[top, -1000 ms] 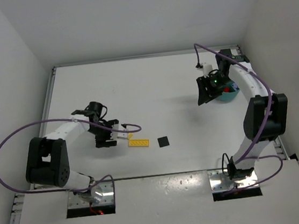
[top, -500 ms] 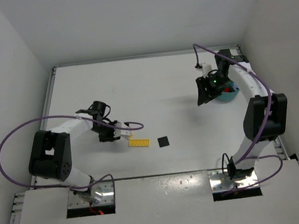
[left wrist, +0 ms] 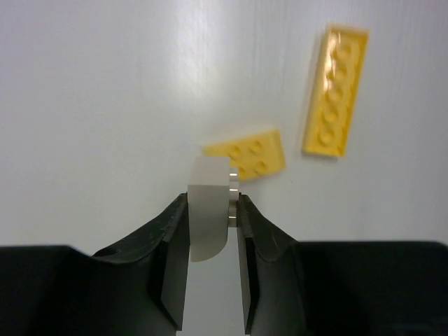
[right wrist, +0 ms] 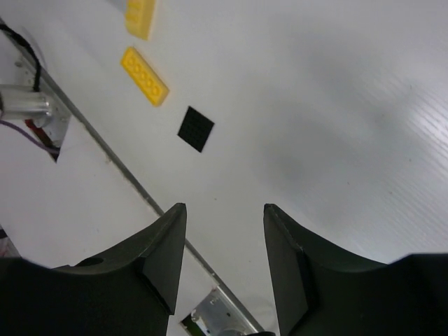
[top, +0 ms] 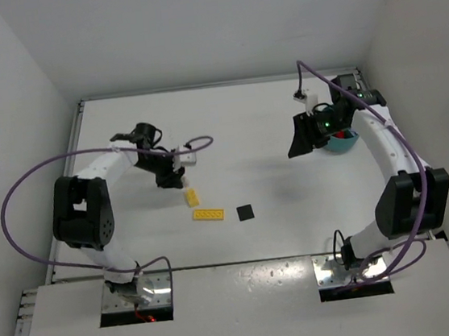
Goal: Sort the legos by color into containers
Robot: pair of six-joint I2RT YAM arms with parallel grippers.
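Drawn away from the small yellow plastic plate and long yellow plastic plate since a second ago, with left claw pinching a pale flat plastic lego over the white counter and right claw gaping empty near the round teal bowl.

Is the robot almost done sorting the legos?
Not yet. Done: unclear, the right arm hides part of the teal bowl. In hand: the left gripper pinches a pale cream piece; the right gripper is open and empty. Left on the table: a small yellow lego, a long yellow plate and a black plate.
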